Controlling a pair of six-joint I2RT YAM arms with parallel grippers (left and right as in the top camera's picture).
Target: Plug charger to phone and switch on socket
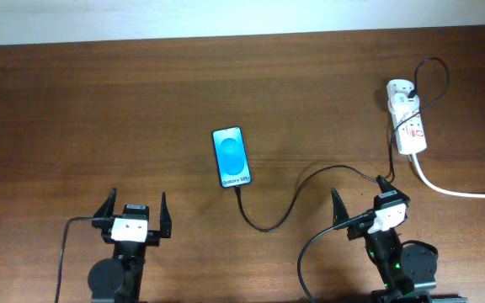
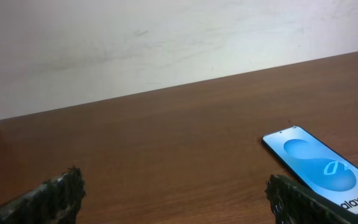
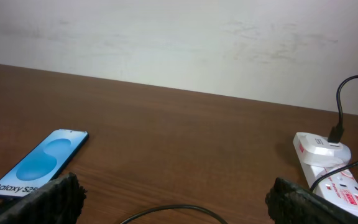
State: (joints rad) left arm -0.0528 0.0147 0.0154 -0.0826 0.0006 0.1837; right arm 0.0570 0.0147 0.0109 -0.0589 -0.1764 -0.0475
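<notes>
Left gripper [image 1: 137, 199], nearest the lens and left of the phone [image 1: 232, 157], stood spread and empty, probably ready to steady it. One phone lay screen-up on the worktop [image 1: 99, 109]. One charger [image 1: 293, 195] looped rightward from its near end, touching it; whether seated, I couldn't tell. Right of the phone, the second gripper, the right gripper [image 1: 359, 190], gaped empty near the cable. Farthest right, one socket [image 1: 407, 126] held the plug.

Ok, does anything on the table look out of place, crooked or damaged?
Nothing stands out. The phone lies flat with its screen lit, slightly angled. The charger cable trails in loose curves from the phone's lower edge toward the power strip. No spill or damage shows.
</notes>
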